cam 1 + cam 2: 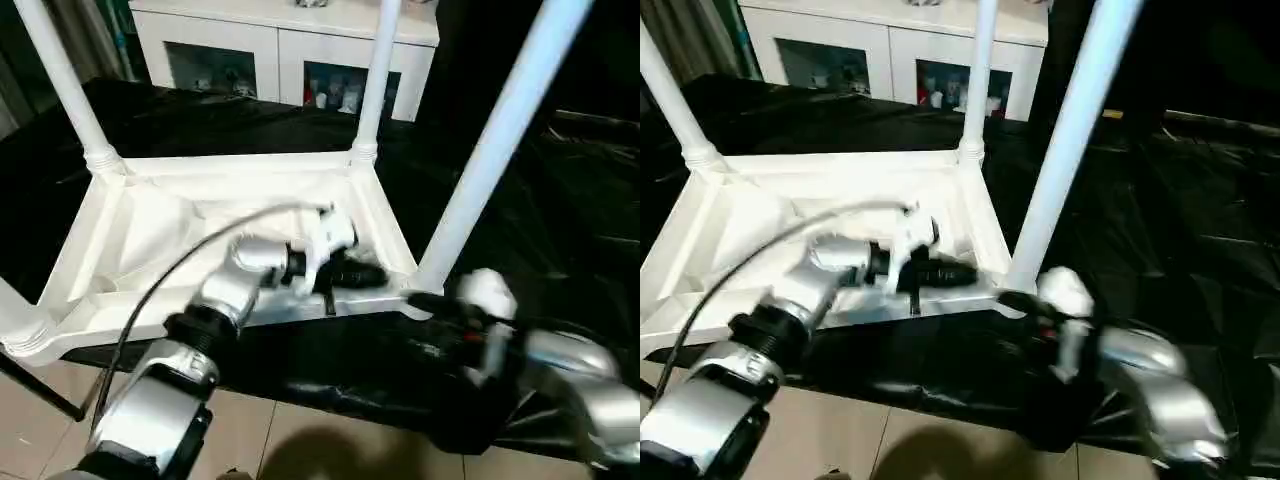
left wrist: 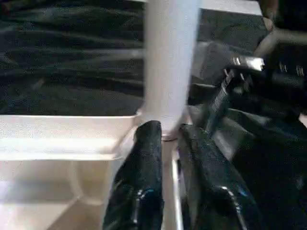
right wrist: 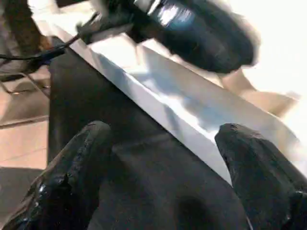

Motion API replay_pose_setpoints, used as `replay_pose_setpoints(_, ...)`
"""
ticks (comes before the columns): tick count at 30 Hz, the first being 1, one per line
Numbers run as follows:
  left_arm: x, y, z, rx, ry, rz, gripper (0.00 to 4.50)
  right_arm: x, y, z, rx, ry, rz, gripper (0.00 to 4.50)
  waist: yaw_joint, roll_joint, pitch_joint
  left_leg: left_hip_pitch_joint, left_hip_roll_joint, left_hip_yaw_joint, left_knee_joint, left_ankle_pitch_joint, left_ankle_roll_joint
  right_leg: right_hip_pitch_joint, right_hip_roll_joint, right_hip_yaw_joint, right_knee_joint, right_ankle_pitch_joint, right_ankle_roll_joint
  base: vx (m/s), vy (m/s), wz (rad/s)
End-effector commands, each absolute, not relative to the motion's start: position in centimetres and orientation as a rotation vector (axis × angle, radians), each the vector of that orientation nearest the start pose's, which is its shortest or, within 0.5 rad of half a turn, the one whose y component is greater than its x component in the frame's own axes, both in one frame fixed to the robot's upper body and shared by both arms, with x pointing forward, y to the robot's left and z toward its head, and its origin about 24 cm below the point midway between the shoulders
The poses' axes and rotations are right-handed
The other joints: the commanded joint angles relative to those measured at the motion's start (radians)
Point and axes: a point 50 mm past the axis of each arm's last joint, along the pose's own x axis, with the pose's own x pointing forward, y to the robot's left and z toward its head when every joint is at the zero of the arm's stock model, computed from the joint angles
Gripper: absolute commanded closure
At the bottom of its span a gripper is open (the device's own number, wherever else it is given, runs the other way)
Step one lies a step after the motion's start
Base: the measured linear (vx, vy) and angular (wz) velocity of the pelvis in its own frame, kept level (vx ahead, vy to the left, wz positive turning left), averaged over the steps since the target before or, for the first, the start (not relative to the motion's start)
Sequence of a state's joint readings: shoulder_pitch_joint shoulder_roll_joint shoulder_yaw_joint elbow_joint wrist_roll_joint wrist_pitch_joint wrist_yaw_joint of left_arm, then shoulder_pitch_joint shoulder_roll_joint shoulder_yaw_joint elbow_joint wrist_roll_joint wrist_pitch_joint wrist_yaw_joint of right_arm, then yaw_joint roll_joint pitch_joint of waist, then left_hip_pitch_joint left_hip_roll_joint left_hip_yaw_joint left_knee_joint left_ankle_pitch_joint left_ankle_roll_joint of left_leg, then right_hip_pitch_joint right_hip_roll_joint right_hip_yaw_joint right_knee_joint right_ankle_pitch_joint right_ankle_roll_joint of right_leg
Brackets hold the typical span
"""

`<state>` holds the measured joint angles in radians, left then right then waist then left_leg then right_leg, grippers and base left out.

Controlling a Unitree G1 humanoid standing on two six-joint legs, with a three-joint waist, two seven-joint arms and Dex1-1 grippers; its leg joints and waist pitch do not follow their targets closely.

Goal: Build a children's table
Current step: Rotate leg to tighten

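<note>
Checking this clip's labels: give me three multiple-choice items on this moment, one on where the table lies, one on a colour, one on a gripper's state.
1. Where does the children's table lie?
A. On the tiled floor
B. Upside down on the black-covered work table
C. On top of the white cabinet

2. What colour is the leg at the near corner?
A. White
B. Black
C. Red

3. How does the right gripper stand?
A. Shut on a leg
B. Shut on the cable
C. Open, holding nothing

Answers: 1 B, its legs point up and the ribbed underside shows. 2 A, the tube is white like the top. 3 C, the right wrist view shows its fingers wide apart over the black cover.
</note>
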<state>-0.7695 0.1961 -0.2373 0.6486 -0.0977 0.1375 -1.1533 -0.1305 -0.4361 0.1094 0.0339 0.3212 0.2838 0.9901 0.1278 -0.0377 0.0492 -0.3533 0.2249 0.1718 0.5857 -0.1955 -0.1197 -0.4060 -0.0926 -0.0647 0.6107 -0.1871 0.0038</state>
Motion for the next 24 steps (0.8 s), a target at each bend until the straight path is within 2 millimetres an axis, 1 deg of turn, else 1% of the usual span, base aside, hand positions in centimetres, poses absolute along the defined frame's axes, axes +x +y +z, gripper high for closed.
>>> replay_pose_setpoints(1,34.1,8.6,10.7,0.208,0.219,-1.365,3.37,25.1,-15.7,5.1,0.002,0.287,1.099,0.69,-0.003,-0.025,-0.062,-0.006,0.005,0.009,-0.065,-0.092,0.099,0.059,-0.041,0.034,-0.056,-0.093,-0.224,0.0,0.0,0.0)
replay_pose_setpoints(2,34.1,8.6,10.7,0.208,0.219,-1.365,3.3,25.1,-15.7,5.1,0.002,0.287,1.099,0.69,-0.004,-0.016,-0.062,-0.004,0.005,0.008,-0.067,-0.084,0.094,0.057,-0.041,0.035,-0.052,-0.08,-0.227,0.0,0.0,0.0)
replay_pose_setpoints(3,34.1,8.6,10.7,0.207,0.22,-1.365,3.3,25.1,-15.7,5.2,0.003,0.287,1.099,0.69,-0.005,-0.015,-0.061,-0.004,0.006,0.008,-0.066,-0.081,0.093,0.057,-0.04,0.035,-0.052,-0.073,-0.228,0.0,0.0,0.0)
replay_pose_setpoints(4,33.7,9.5,10.9,0.202,0.246,-1.381,3.14,25.4,-15.1,5.3,0.018,0.273,1.09,0.69,-0.007,-0.022,-0.063,0.001,0.005,0.009,-0.065,-0.071,0.087,0.057,-0.04,0.036,-0.047,-0.039,-0.235,0.0,0.0,0.0)
replay_pose_setpoints(5,33.0,10.4,10.9,0.213,0.284,-1.409,3.05,26.0,-14.7,5.3,0.035,0.255,1.067,0.69,-0.009,-0.02,-0.062,0.0,0.006,0.009,-0.066,-0.068,0.088,0.056,-0.041,0.037,-0.045,-0.032,-0.242,0.0,0.0,0.0)
replay_pose_setpoints(6,32.4,11.2,10.9,0.223,0.319,-1.435,2.96,26.4,-14.3,5.4,0.05,0.239,1.044,0.69,-0.012,-0.014,-0.063,0.004,0.009,0.008,-0.068,-0.067,0.081,0.054,-0.044,0.037,-0.041,-0.027,-0.248,0.0,0.0,0.0)
replay_pose_setpoints(7,32.3,11.3,10.9,0.224,0.323,-1.439,2.87,26.5,-14.3,5.4,0.052,0.239,1.04,0.69,-0.018,-0.017,-0.062,-0.002,0.008,0.007,-0.07,-0.063,0.076,0.057,-0.044,0.037,-0.039,-0.025,-0.25,0.0,0.0,0.0)
replay_pose_setpoints(8,30.7,13.0,11.0,0.238,0.409,-1.491,2.78,27.6,-13.7,5.4,0.076,0.224,0.976,0.69,-0.018,-0.023,-0.06,0.003,0.006,0.011,-0.07,-0.071,0.067,0.053,-0.042,0.036,-0.042,-0.044,-0.247,0.0,0.0,0.0)
replay_pose_setpoints(9,30.7,13.0,11.0,0.238,0.409,-1.491,2.69,27.6,-13.7,5.4,0.076,0.224,0.976,0.69,-0.023,-0.019,-0.062,0.001,0.009,0.007,-0.073,-0.073,0.058,0.056,-0.048,0.037,-0.036,-0.052,-0.251,0.0,0.0,0.0)
replay_pose_setpoints(10,30.0,13.6,11.0,0.244,0.45,-1.508,2.69,28.0,-13.4,5.4,0.086,0.216,0.951,0.69,-0.028,-0.016,-0.055,0.003,0.004,0.012,-0.075,-0.098,0.048,0.05,-0.038,0.037,-0.047,-0.093,-0.24,0.0,0.0,0.0)
replay_pose_setpoints(11,29.1,14.3,10.9,0.251,0.503,-1.525,2.51,28.6,-13.1,5.3,0.098,0.212,0.912,0.69,-0.029,-0.014,-0.058,0.01,0.008,0.011,-0.073,-0.098,0.036,0.047,-0.043,0.039,-0.04,-0.075,-0.249,0.0,0.0,0.0)
replay_pose_setpoints(12,28.6,14.7,10.7,0.255,0.538,-1.53,2.42,28.9,-12.9,5.2,0.105,0.21,0.886,0.69,-0.033,-0.018,-0.054,0.0,0.004,0.011,-0.077,-0.099,0.029,0.051,-0.038,0.039,-0.04,-0.087,-0.242,0.0,0.0,0.0)
replay_pose_setpoints(13,28.0,15.2,10.3,0.269,0.582,-1.527,2.35,29.3,-12.6,5.2,0.113,0.2,0.863,0.69,-0.033,-0.018,-0.052,0.003,0.003,0.012,-0.078,-0.107,0.026,0.049,-0.036,0.038,-0.044,-0.102,-0.235,0.0,0.0,0.0)
replay_pose_setpoints(14,27.4,15.7,9.6,0.288,0.628,-1.511,2.28,30.0,-12.5,5.1,0.12,0.196,0.799,0.69,-0.034,-0.019,-0.053,0.01,0.004,0.015,-0.077,-0.112,0.023,0.044,-0.036,0.04,-0.045,-0.101,-0.234,0.0,0.0,0.0)
replay_pose_setpoints(15,26.9,16.1,9.2,0.298,0.668,-1.5,2.28,30.6,-12.4,5.1,0.124,0.186,0.748,0.69,-0.034,-0.016,-0.053,0.007,0.005,0.013,-0.077,-0.113,0.018,0.045,-0.038,0.04,-0.041,-0.103,-0.235,0.0,0.0,0.0)
replay_pose_setpoints(16,26.5,16.3,8.9,0.303,0.692,-1.493,2.19,30.9,-12.3,5.1,0.126,0.179,0.715,0.69,-0.036,-0.018,-0.05,0.004,0.004,0.012,-0.081,-0.124,0.005,0.045,-0.038,0.04,-0.044,-0.137,-0.223,0.0,0.0,0.0)
replay_pose_setpoints(17,26.1,16.5,8.7,0.303,0.714,-1.472,1.98,31.4,-12.3,5.1,0.136,0.175,0.673,0.69,-0.037,-0.02,-0.05,0.009,0.004,0.014,-0.081,-0.135,-0.006,0.043,-0.038,0.041,-0.047,-0.156,-0.213,0.0,0.0,0.0)
replay_pose_setpoints(18,26.1,16.5,8.6,0.307,0.719,-1.46,1.98,31.5,-12.3,5.1,0.142,0.176,0.659,0.69,-0.035,-0.015,-0.051,0.012,0.004,0.014,-0.081,-0.14,-0.011,0.041,-0.037,0.042,-0.047,-0.159,-0.21,0.0,0.0,0.0)
replay_pose_setpoints(19,26.1,16.8,8.3,0.338,0.736,-1.409,1.92,32.0,-12.4,5.1,0.15,0.176,0.616,0.69,-0.034,-0.015,-0.05,0.014,0.002,0.016,-0.08,-0.146,-0.012,0.039,-0.035,0.043,-0.049,-0.159,-0.207,0.0,0.0,0.0)
replay_pose_setpoints(20,26.2,16.9,8.1,0.361,0.742,-1.372,1.85,32.3,-12.5,5.1,0.152,0.171,0.593,0.69,-0.034,-0.023,-0.05,0.014,0.003,0.016,-0.08,-0.149,-0.014,0.04,-0.034,0.043,-0.047,-0.148,-0.205,0.0,0.0,0.0)
replay_pose_setpoints(21,26.2,17.0,8.0,0.367,0.741,-1.36,1.85,32.3,-12.5,5.1,0.153,0.17,0.587,0.69,-0.032,-0.021,-0.051,0.012,0.003,0.014,-0.08,-0.149,-0.015,0.042,-0.035,0.043,-0.045,-0.146,-0.204,0.0,0.0,0.0)
replay_pose_setpoints(22,26.9,17.3,7.7,0.411,0.73,-1.265,1.65,32.8,-12.9,5.2,0.159,0.163,0.536,0.69,-0.033,-0.023,-0.05,0.009,0.002,0.014,-0.081,-0.16,-0.023,0.043,-0.035,0.043,-0.048,-0.159,-0.19,0.0,0.0,0.0)
replay_pose_setpoints(23,26.9,17.3,7.7,0.411,0.73,-1.265,1.58,32.8,-12.9,5.2,0.159,0.163,0.536,0.69,-0.032,-0.025,-0.05,0.009,0.001,0.013,-0.08,-0.162,-0.025,0.044,-0.035,0.043,-0.049,-0.166,-0.184,0.0,0.0,0.0)
replay_pose_setpoints(24,27.2,17.5,7.5,0.427,0.724,-1.227,1.54,33.0,-13.1,5.2,0.159,0.16,0.513,0.69,-0.03,-0.027,-0.051,0.007,0.0,0.013,-0.08,-0.155,-0.026,0.045,-0.035,0.043,-0.048,-0.165,-0.175,0.0,0.0,0.0)
